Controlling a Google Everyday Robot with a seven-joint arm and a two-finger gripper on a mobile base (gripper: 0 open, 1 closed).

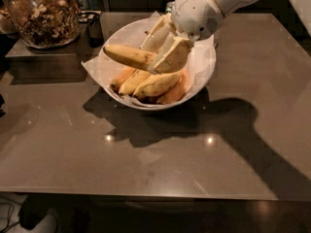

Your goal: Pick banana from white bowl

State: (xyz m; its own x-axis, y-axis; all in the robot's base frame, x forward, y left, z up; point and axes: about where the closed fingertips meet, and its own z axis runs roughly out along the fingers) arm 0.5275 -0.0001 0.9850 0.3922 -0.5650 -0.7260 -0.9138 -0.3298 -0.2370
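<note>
The white bowl [204,72], lined with crinkled white paper, stands at the back middle of the table. My gripper [158,52] hangs over the bowl and is shut on the banana [127,56], a long pale yellow fruit that sticks out to the left, lifted clear above the other fruit. Several shorter yellow bananas [155,85] and an orange-tinted curved fruit [176,92] still lie in the bowl below it. The banana's right end is hidden between my fingers [171,57].
A glass jar of nuts [43,16] stands on a raised dark ledge at the back left. A small dark object [95,28] sits between jar and bowl. The grey table [146,154] stretches toward its front edge, with my arm's shadow on it.
</note>
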